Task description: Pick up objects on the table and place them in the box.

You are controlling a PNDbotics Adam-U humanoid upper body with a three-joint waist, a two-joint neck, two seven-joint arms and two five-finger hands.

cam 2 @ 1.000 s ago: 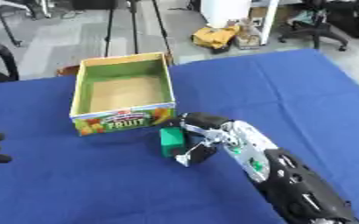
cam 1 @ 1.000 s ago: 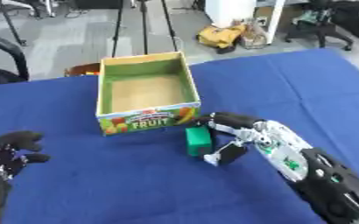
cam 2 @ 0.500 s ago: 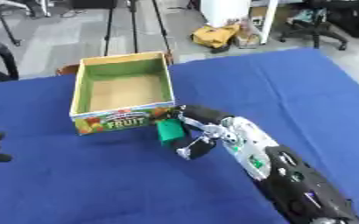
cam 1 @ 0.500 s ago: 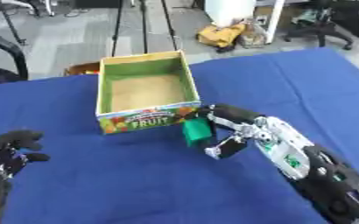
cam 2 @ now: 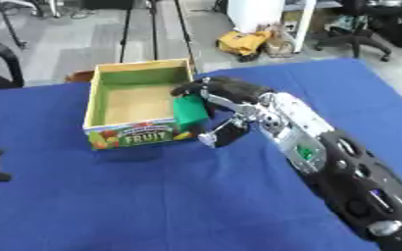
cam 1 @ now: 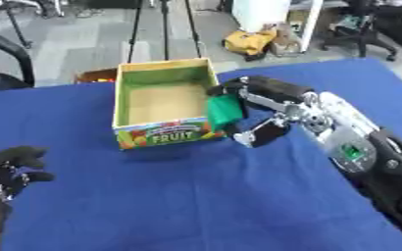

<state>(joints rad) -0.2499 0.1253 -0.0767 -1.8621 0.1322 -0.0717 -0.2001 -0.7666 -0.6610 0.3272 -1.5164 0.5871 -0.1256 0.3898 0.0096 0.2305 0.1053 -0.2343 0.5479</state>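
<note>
Near the frame's centre, a green block (cam 1: 224, 109) was pinched by the right hand (cam 1: 269, 105) at the rim of the box (cam 1: 164, 134), ready for dropping inside, while the left hand (cam 1: 9, 169) rested spread at lower left.

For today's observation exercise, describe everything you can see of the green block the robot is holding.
The green block is a small, plain, solid-coloured piece with flat faces and squarish edges; its material cannot be told. It is lifted off the blue table, pinched in the right hand, fingers above and thumb below. It sits slightly tilted at the right wall of the open fruit box, overlapping the rim, not yet inside. Whether it touches the box cannot be told.
</note>
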